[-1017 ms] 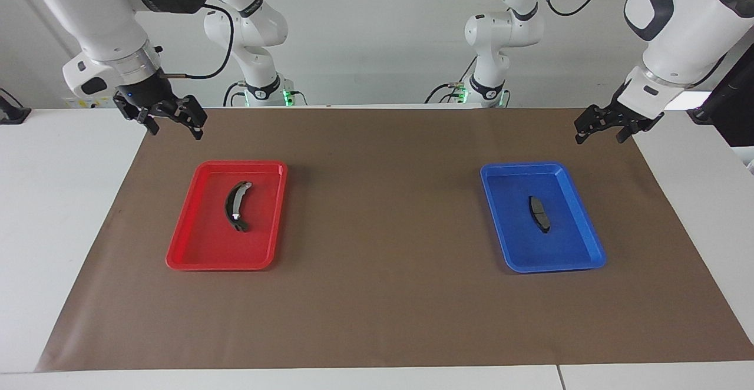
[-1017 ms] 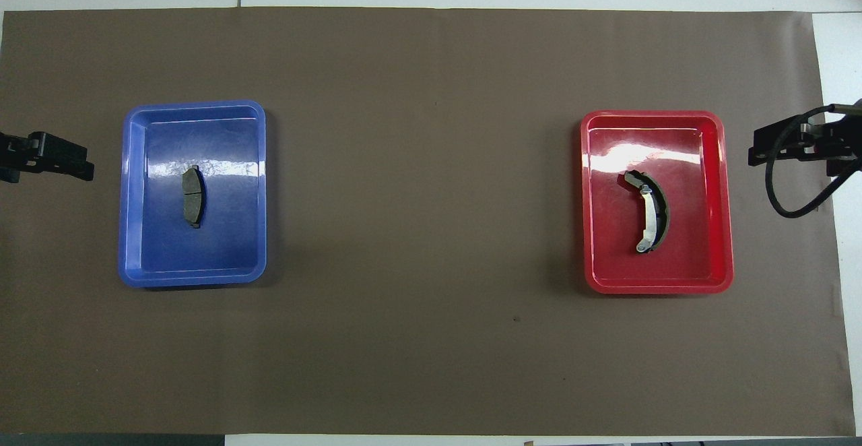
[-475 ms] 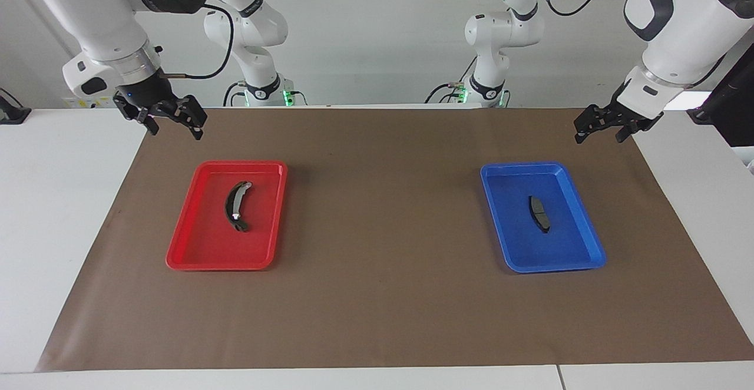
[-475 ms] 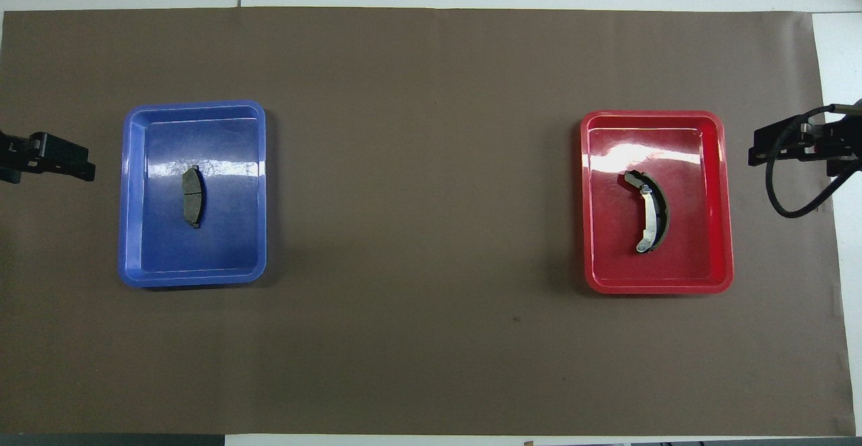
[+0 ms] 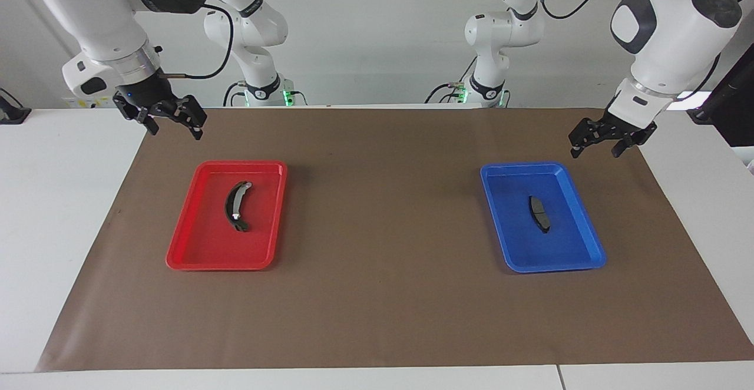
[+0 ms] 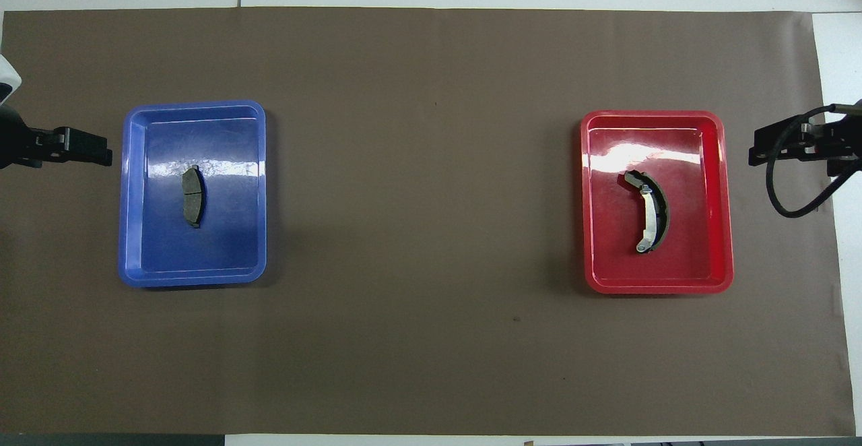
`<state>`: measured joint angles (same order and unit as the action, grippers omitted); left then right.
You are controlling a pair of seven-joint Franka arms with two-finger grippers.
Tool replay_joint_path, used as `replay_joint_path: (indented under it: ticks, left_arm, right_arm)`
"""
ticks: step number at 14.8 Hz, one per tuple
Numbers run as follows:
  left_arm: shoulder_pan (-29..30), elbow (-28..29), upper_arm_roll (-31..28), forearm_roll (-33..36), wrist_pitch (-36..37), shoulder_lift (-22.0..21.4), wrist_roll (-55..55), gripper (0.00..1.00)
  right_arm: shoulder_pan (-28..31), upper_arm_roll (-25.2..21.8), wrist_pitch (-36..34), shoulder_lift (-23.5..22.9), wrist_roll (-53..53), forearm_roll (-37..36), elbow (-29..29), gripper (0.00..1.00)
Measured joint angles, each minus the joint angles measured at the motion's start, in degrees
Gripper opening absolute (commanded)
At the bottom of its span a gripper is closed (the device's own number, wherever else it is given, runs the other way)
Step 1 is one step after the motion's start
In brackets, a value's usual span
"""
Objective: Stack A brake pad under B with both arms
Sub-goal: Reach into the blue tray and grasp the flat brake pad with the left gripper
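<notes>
So nothing is stacked: the A brake pad (image 5: 539,213) lies in the blue tray (image 5: 580,260), B (image 5: 234,205) in the red tray (image 5: 194,257), with left gripper (image 5: 596,146) and right gripper (image 5: 175,128) both spread, empty, aloft.

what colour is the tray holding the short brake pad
Blue tray, clearest in the overhead view.

Glossy plastic red tray (image 6: 720,197), blue tray (image 6: 259,197); matt brown paper (image 6: 424,197)

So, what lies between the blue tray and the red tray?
Nothing: between the blue tray and the red tray there is only bare brown paper, as the overhead view shows.
</notes>
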<state>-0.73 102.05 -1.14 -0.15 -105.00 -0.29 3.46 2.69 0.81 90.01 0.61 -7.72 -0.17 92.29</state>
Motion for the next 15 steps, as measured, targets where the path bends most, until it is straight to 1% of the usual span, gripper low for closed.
replay_joint_path:
  ticks: [3,6,8,11,13,15]
  left_arm:
    - [1.10,7.35,-0.15,0.00,-10.18,-0.77,0.10,1.00]
    - [1.08,13.49,-0.06,-0.01,-17.51,0.79,0.09,1.00]
    - [0.97,18.02,0.22,-0.03,-24.09,3.24,-0.10,1.00]
    - [0.95,23.78,0.49,-0.07,-34.56,8.25,-0.25,1.00]
    - [0.77,24.88,0.71,-0.20,-38.26,11.30,-1.28,0.99]
    - [-0.75,24.87,0.83,-0.38,-39.82,12.97,-3.70,0.99]
  right_arm:
    - [0.00,-0.01,0.00,0.00,0.00,0.00,0.14,0.99]
    - [0.01,-0.07,-0.09,0.13,0.00,0.00,0.51,0.99]
    - [0.05,-0.13,-0.09,0.25,0.00,0.00,0.75,0.99]
    - [0.07,-0.16,-0.09,0.30,0.00,0.00,0.81,0.99]
    - [0.08,-0.16,-0.09,0.31,0.00,0.00,0.82,0.99]
    - [0.09,-0.16,-0.09,0.32,0.00,0.00,0.82,0.99]
